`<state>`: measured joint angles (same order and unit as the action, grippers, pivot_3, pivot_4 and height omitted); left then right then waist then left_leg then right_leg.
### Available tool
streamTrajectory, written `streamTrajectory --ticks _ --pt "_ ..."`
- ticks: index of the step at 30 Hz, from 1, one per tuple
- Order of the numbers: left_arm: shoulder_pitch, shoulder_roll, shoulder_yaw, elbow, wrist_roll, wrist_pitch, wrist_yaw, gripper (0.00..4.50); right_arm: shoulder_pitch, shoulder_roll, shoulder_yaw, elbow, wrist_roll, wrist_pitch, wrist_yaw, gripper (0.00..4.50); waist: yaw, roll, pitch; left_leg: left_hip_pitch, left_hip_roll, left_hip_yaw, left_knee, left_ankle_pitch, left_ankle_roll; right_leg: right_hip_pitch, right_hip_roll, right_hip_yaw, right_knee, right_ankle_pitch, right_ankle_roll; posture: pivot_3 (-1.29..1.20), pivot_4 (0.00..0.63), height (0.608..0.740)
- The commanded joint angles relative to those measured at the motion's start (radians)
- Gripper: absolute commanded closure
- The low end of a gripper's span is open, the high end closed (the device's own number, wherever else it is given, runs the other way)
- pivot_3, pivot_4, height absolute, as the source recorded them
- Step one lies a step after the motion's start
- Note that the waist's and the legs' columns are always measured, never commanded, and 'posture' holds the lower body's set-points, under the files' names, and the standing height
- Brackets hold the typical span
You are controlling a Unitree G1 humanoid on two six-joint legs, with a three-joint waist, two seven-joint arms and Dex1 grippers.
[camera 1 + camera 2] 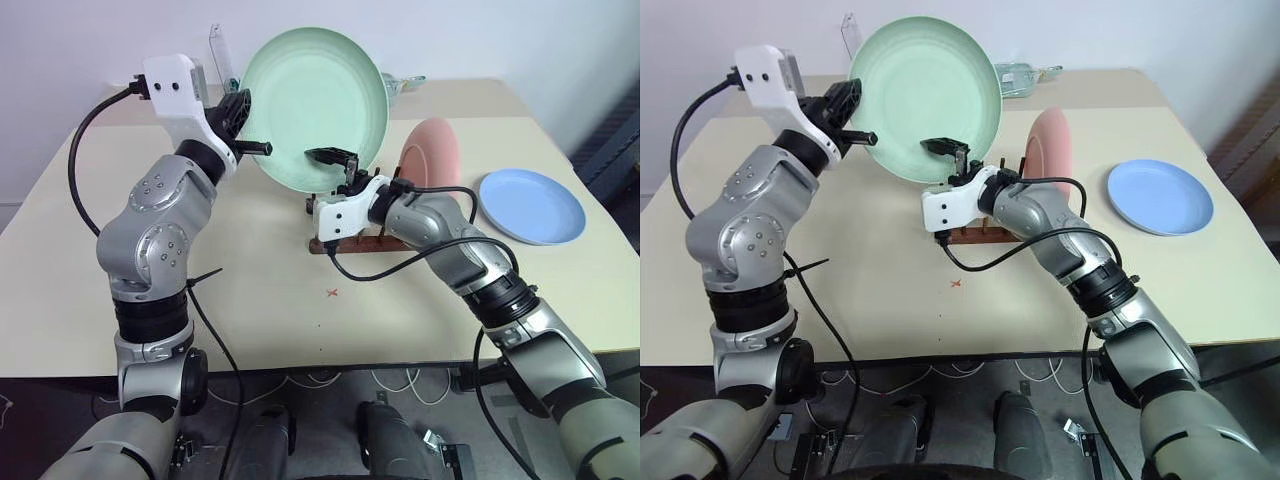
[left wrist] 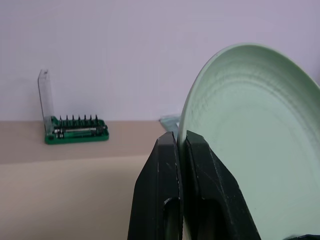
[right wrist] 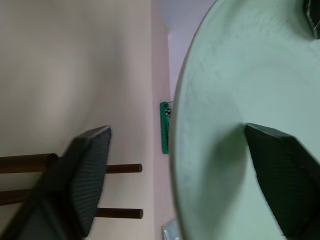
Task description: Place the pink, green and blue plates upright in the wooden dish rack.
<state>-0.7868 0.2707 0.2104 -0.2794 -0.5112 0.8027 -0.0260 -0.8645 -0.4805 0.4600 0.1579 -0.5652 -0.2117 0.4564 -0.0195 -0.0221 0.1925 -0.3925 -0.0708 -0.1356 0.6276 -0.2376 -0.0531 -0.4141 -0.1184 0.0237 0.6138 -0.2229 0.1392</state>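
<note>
Here the left gripper is raised above the beige table, its two black fingers pressed tight on the left rim of the green plate. In the left wrist view the fingers meet with only the thin plate edge between them. The plate stands on edge in the air, its hollow face turned toward the camera, clear of the tabletop.

Behind the plate's left side, at the far edge of the table, sits a green toothed tool holder with a clear upright back.

Next along, the right gripper reaches in at the green plate's lower right part. Its fingers are spread wide, one on each side of the plate's rim: in the right wrist view one finger stands off on the outer side, with a gap to the rim, and the other finger lies over the plate's hollow face. Whether either pad touches the plate cannot be told.

Just below and behind that gripper is the wooden dish rack, largely hidden by the right wrist. The pink plate stands upright in it, toward its right end.

Farthest right, the blue plate lies flat on the table, well apart from the rack and from both grippers.
</note>
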Motion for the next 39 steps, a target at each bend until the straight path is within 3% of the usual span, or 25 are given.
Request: streamTrajectory --ticks 1,3,5,8,11,13,19,22,25,31,39 --pt "-0.010 0.003 0.015 -0.038 -0.009 -0.007 -0.004 4.50 -0.015 0.005 -0.023 -0.015 -0.020 -0.019 -0.018 2.33 0.001 0.000 0.000 0.000 0.000 0.000 0.000 0.000 0.000 0.000 0.000 0.000 0.000 0.000 0.000 0.00 0.150 0.740" --pt "-0.008 -0.001 0.021 -0.033 -0.013 -0.011 -0.006 4.50 -0.015 0.005 -0.024 -0.013 -0.032 -0.023 -0.023 3.36 0.000 0.000 0.000 0.000 0.000 0.000 0.000 0.000 0.000 0.000 0.000 0.000 0.000 0.000 0.000 0.00 0.150 0.740" --pt "-0.012 -0.016 0.046 -0.028 -0.029 -0.027 -0.001 3.84 -0.016 0.007 -0.027 -0.011 -0.041 -0.026 -0.031 4.31 -0.001 0.000 0.000 0.000 0.000 0.000 0.000 0.000 0.000 0.000 0.000 0.000 0.000 0.000 0.000 0.00 0.150 0.740" --pt "-0.034 -0.036 0.099 -0.007 -0.016 -0.093 0.029 2.57 -0.015 0.009 -0.034 -0.010 -0.048 -0.031 -0.040 4.50 0.002 0.000 0.000 0.000 0.000 0.000 0.000 0.000 0.000 0.000 0.000 0.000 0.000 0.000 0.000 0.00 0.150 0.740" --pt "-0.104 -0.082 0.253 0.050 -0.031 -0.273 0.142 1.13 -0.015 0.038 -0.076 -0.021 0.015 -0.025 -0.045 4.50 0.003 -0.001 0.000 0.000 0.000 0.000 0.000 0.000 0.000 0.000 0.000 0.000 -0.001 0.000 0.000 0.00 0.150 0.740" --pt "-0.112 -0.060 0.303 0.089 -0.011 -0.337 0.173 1.13 -0.018 0.072 -0.130 -0.045 0.110 -0.006 -0.035 4.50 -0.005 -0.001 0.000 0.000 0.000 0.000 0.000 0.000 -0.001 0.000 0.000 0.000 -0.001 0.000 0.000 0.00 0.150 0.740" --pt "0.048 0.138 0.196 0.180 0.125 -0.387 -0.006 1.13 0.014 0.146 -0.284 -0.195 0.472 0.193 0.123 4.50 -0.006 0.000 0.000 0.001 0.000 0.000 -0.001 0.000 0.000 0.001 0.001 0.000 0.000 0.000 0.000 0.00 0.150 0.740" --pt "0.268 0.239 0.052 0.164 0.187 -0.425 -0.221 1.13 0.073 0.207 -0.424 -0.387 0.819 0.494 0.144 4.50 -0.001 0.000 0.000 0.001 0.000 -0.001 -0.001 -0.001 0.003 0.001 0.001 0.000 0.000 0.000 -0.001 0.00 0.150 0.740" --pt "0.451 0.274 -0.041 0.080 0.154 -0.448 -0.399 1.13 0.127 0.230 -0.534 -0.529 1.053 0.751 0.083 4.50 0.002 0.002 0.001 0.001 0.000 -0.001 -0.002 -0.002 0.004 0.000 0.000 0.001 0.000 0.000 -0.001 0.00 0.150 0.740" --pt "0.617 0.293 -0.142 -0.045 0.090 -0.412 -0.591 1.13 0.230 0.257 -0.637 -0.613 1.242 1.011 -0.095 4.50 0.005 0.003 0.000 0.000 0.001 -0.001 -0.004 -0.002 0.004 -0.003 0.000 0.001 0.000 0.001 -0.004 0.00 0.150 0.740" --pt "0.608 0.262 -0.182 -0.083 0.063 -0.379 -0.629 1.13 0.246 0.321 -0.704 -0.588 1.354 1.087 -0.250 4.50 0.000 0.006 0.000 0.000 0.002 0.002 -0.005 -0.002 0.004 -0.005 0.001 0.002 0.001 0.002 -0.004 0.00 0.150 0.740"
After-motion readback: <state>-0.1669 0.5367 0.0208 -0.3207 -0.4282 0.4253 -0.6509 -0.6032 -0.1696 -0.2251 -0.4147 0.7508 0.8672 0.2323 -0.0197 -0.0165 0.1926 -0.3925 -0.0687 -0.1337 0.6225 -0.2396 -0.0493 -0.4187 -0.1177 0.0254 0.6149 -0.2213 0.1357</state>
